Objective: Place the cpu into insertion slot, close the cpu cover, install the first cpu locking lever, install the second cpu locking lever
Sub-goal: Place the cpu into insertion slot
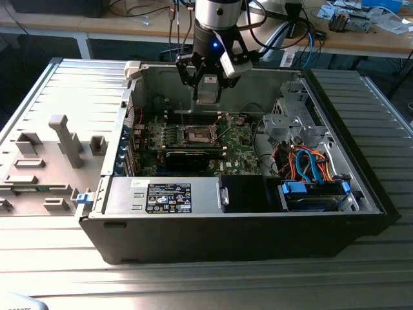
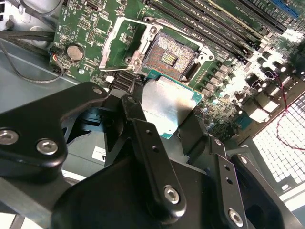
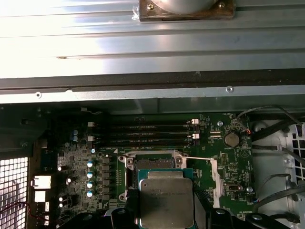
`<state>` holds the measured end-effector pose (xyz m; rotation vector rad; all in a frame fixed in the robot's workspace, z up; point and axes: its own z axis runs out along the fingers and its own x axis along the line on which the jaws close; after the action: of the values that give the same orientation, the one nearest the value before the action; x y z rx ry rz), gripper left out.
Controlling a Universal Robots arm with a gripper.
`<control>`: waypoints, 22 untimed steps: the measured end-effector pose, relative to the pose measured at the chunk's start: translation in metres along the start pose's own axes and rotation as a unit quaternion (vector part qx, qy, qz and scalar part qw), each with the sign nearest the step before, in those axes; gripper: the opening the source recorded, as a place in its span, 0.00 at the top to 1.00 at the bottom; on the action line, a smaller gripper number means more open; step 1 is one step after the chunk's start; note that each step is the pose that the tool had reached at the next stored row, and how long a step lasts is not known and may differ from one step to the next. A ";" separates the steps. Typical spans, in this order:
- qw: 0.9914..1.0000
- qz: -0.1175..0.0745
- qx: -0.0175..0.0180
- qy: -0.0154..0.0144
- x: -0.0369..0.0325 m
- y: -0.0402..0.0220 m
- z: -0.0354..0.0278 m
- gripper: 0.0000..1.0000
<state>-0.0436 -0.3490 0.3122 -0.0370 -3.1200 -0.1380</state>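
My gripper [image 1: 208, 82] hangs inside the open computer case, shut on the cpu [image 1: 208, 90], a flat silver-topped square chip. In both wrist views the cpu [image 2: 167, 106] [image 3: 167, 202] sits between the black fingers [image 2: 136, 117], held above the green board. It is well above the insertion slot [image 2: 169, 57] [image 3: 152, 164], not in it. The slot [image 1: 197, 134] lies bare, its dark contact field showing. The cpu cover [image 2: 116, 43], a silvery frame, is swung open to one side of the slot. A thin lever wire [image 3: 198, 159] sticks out by the socket.
A long black card [image 1: 187, 158] lies in front of the socket, and memory slots [image 2: 214, 24] run beside it. The power supply [image 1: 168, 196] and a drive bay with blue and orange cables [image 1: 313, 184] fill the case front. Grey fixtures [image 1: 61, 139] stand at the exterior view's left.
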 end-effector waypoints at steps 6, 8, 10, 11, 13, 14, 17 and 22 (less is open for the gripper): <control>1.000 0.000 0.000 0.000 0.0000 0.0000 0.0002 0.46; 1.000 0.000 0.000 0.000 0.0000 0.0000 0.0002 0.46; 1.000 0.000 0.000 0.000 0.0000 0.0000 0.0003 0.46; 1.000 0.001 0.000 0.000 0.0000 0.0000 0.0003 0.46; 1.000 0.004 0.000 0.000 0.0000 0.0000 0.0005 0.46; 1.000 0.005 0.000 0.000 0.0000 0.0000 0.0006 0.46; 1.000 0.008 0.000 -0.001 0.0000 -0.0001 0.0008 0.46; 1.000 0.009 0.000 -0.001 0.0000 -0.0001 0.0008 0.46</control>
<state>-0.0436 -0.3491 0.3114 -0.0663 -3.1204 -0.1383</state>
